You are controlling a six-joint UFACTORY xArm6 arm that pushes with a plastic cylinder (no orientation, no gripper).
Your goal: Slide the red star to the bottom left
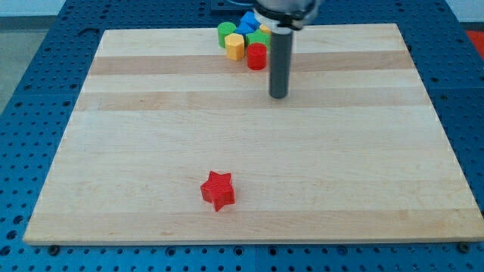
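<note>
The red star (pixel 218 190) lies on the wooden board (pixel 151 151), below the middle and a little to the view's left. My tip (pixel 278 95) is at the end of the dark rod in the upper middle of the board, far above and to the right of the star, not touching it. The tip stands just below and right of a cluster of blocks at the view's top.
A cluster at the top edge holds a red cylinder (pixel 256 56), a yellow block (pixel 235 46), a green block (pixel 225 32), another green block (pixel 259 38) and a blue block (pixel 247 22). Blue perforated table (pixel 45 45) surrounds the board.
</note>
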